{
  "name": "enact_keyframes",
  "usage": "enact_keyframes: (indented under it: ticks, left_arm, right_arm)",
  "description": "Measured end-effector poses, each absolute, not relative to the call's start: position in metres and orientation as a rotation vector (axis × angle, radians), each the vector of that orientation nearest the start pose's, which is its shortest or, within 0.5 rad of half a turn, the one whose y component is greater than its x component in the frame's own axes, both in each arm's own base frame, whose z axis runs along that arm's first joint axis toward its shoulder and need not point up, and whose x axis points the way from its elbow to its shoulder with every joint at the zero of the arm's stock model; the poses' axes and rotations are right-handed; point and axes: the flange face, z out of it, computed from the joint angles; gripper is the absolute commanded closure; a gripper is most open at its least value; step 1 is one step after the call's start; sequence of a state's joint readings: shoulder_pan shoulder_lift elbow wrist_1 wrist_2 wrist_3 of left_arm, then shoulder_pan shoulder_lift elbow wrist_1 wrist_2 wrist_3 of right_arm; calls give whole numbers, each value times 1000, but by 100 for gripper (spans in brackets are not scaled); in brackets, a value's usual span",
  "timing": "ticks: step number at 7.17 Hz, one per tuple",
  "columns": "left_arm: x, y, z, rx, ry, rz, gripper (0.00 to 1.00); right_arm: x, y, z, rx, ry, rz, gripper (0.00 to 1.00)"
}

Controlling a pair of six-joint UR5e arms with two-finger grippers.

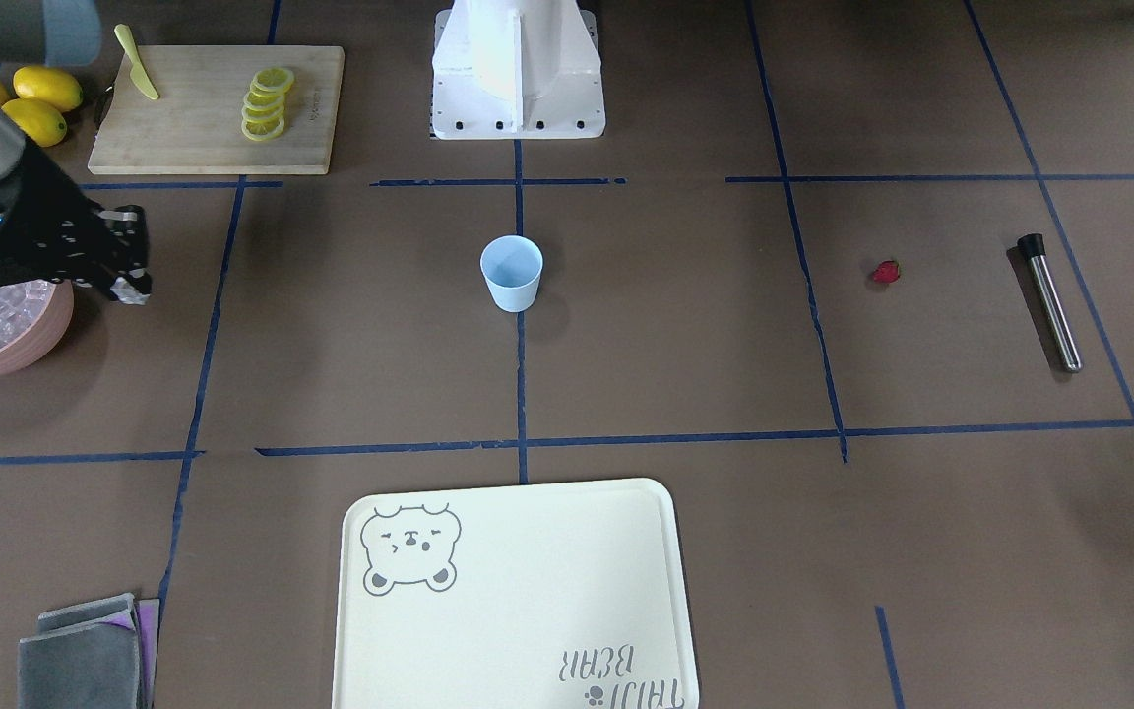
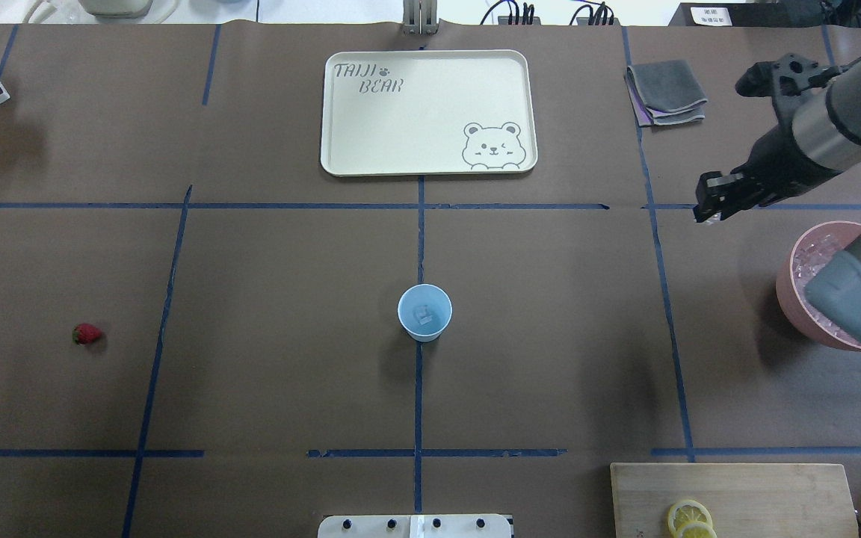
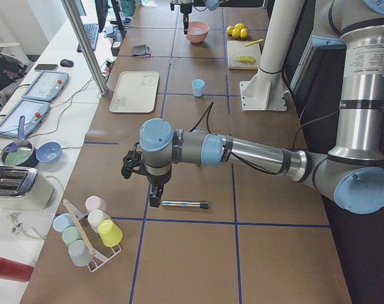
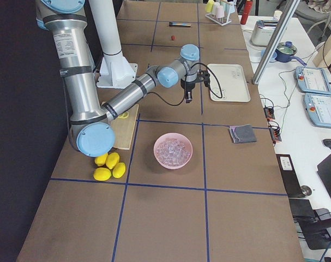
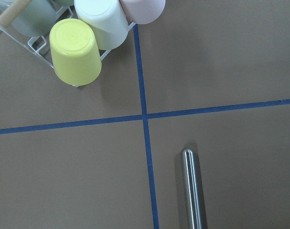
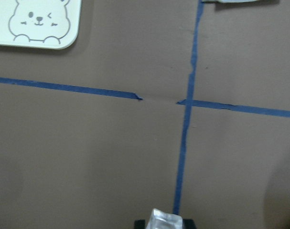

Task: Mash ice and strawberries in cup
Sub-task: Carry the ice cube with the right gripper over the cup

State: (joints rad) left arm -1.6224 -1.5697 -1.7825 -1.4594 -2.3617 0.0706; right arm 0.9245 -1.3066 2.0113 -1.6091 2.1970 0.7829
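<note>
My right gripper (image 2: 708,203) is clamped on one glassy ice cube (image 6: 166,220). It hangs beside the pink bowl (image 2: 782,288) of ice, well apart from the pale blue plastic cup (image 1: 512,288), which stands mid-table with one clear cube (image 2: 423,314) already inside. The small red strawberry (image 2: 87,333) lies on the table, not yet in. My left gripper (image 3: 154,200) hangs over the smooth steel rod (image 1: 1049,300); I cannot tell whether its fingers are apart or together. I judge mashing is far off.

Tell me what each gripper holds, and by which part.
The right gripper pinches an ice cube by its sides. The left gripper, near the metal rod: cannot tell.
</note>
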Motion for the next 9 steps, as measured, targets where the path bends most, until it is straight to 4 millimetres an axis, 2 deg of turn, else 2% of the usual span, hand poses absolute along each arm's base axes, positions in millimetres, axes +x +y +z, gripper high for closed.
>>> enact_keyframes:
  ticks: [2,3,4,6,7,9]
  left_arm:
    - [-87,-482,569,135,784,54,0]
    - [-87,-481,571,132,783,54,0]
    - [-87,-479,573,129,784,53,0]
    - [-87,-476,576,122,785,51,0]
    - [-87,-474,578,119,785,50,0]
    - [-86,-473,580,117,785,50,0]
  right_arm:
    - [-364,-440,241,63,-859,-63,100]
    - [-403,-417,210,62,-849,-56,100]
    - [-432,-400,190,61,-845,-48,100]
    - [-491,-386,161,61,-823,-28,100]
    - [-512,-385,150,62,-815,-22,100]
    - [-532,-382,140,66,-807,-23,99]
